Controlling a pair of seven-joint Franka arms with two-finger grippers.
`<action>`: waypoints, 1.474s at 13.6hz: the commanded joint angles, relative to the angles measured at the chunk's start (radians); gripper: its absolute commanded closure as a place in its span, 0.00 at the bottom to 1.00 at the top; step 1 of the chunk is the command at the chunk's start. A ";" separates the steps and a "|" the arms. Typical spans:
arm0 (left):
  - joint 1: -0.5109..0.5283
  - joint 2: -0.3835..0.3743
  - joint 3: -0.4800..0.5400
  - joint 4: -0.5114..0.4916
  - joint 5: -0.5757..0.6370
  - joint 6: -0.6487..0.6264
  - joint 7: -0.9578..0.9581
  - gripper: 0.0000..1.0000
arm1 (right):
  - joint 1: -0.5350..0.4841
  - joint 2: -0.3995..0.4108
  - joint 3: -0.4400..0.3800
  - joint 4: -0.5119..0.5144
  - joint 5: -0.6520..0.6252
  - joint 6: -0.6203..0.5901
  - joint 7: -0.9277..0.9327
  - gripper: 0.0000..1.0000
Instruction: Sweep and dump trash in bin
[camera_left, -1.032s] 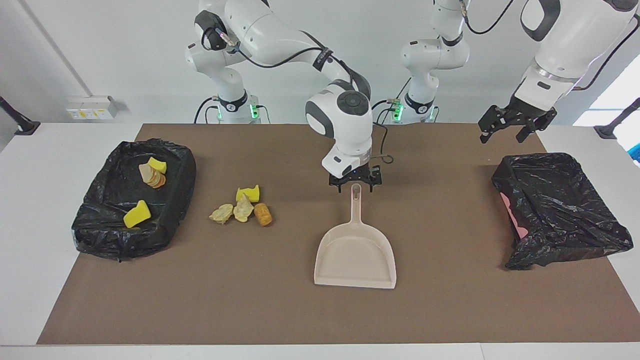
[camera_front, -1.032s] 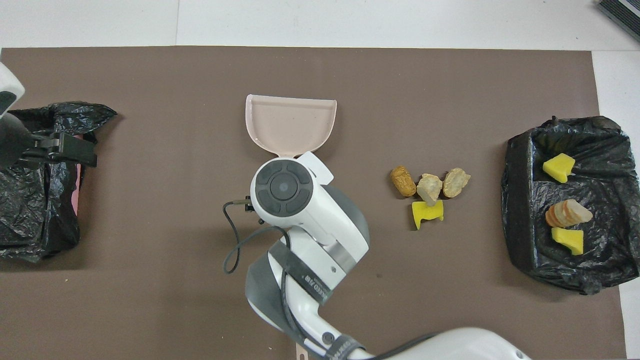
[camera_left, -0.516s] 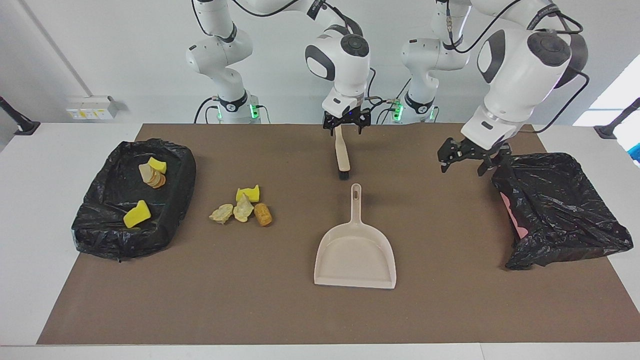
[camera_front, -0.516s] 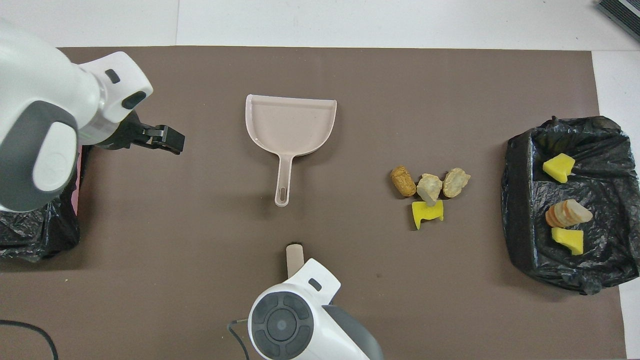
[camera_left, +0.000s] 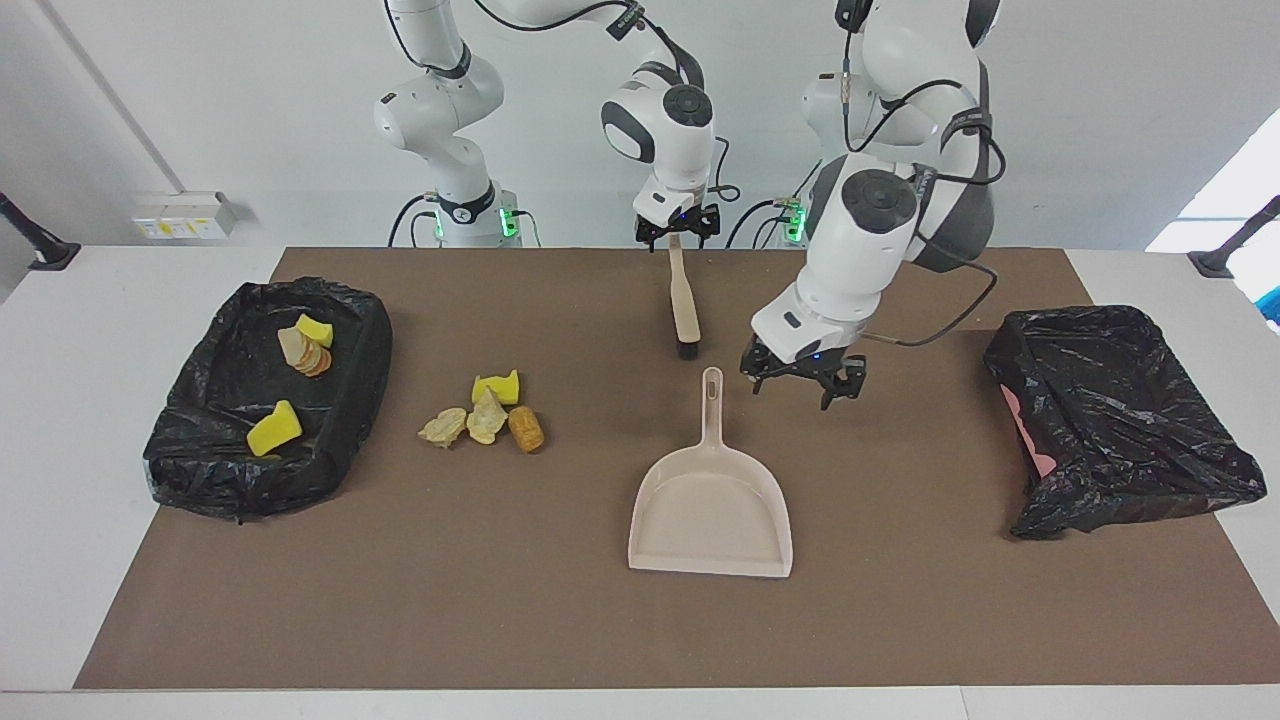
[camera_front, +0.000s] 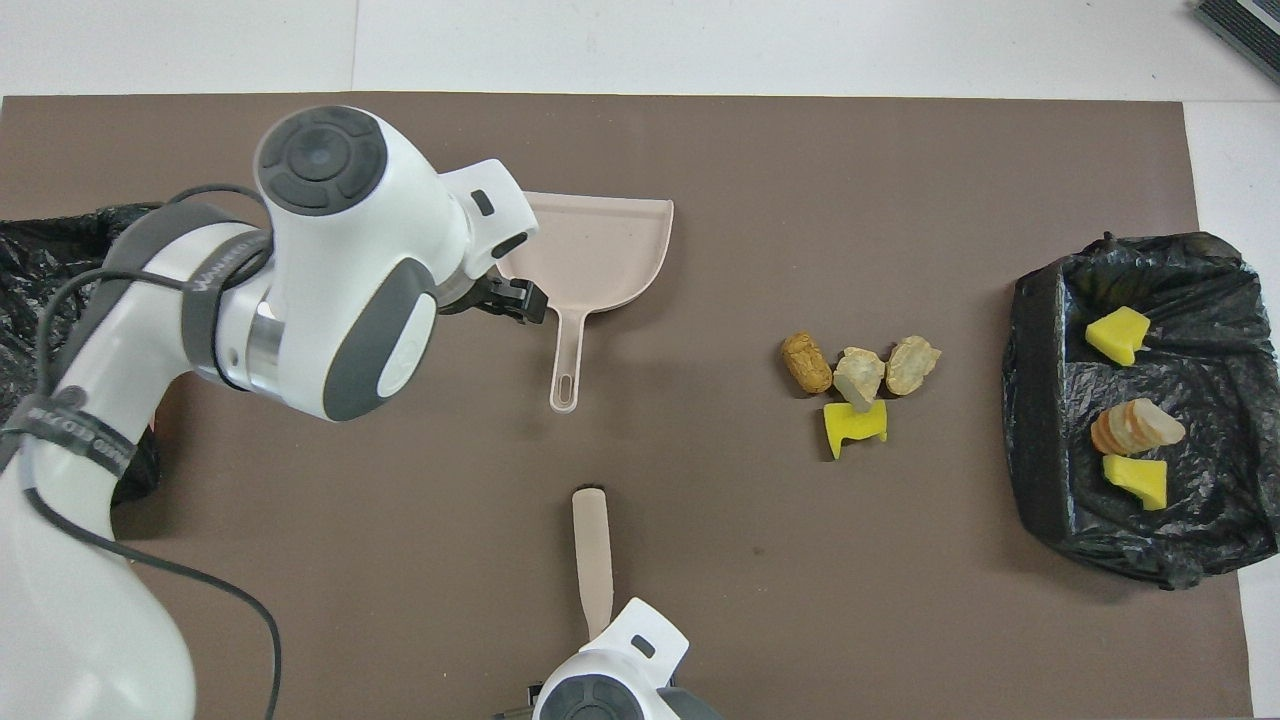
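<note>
The left gripper (camera_front: 515, 298), a black two-finger claw, hangs with its fingers (camera_front: 528, 301) just beside the pale beige plastic dustpan (camera_front: 600, 250), at the handle's root. The trash (camera_front: 858, 385), yellow sponge and beige lumps, lies well apart from them.

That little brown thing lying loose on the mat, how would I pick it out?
Start at the black-lined bin at the right arm's end of the brown mat. Beside it, toward the dustpan, lies a small heap of trash. The brown cork-like cylinder sits at the heap's dustpan end: a stubby roll, unlike the yellow sponge chunk and pale wrinkly lumps.
</note>
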 joint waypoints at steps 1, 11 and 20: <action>-0.045 0.034 0.016 -0.002 0.031 0.051 -0.054 0.00 | 0.000 -0.028 0.000 -0.042 0.025 0.032 -0.017 0.24; -0.130 0.054 0.014 -0.122 0.023 0.120 -0.183 0.56 | -0.022 0.014 -0.006 0.013 0.000 0.029 -0.083 1.00; -0.111 0.002 0.025 -0.116 0.031 0.079 -0.172 1.00 | -0.311 -0.235 -0.009 0.005 -0.159 -0.348 -0.418 1.00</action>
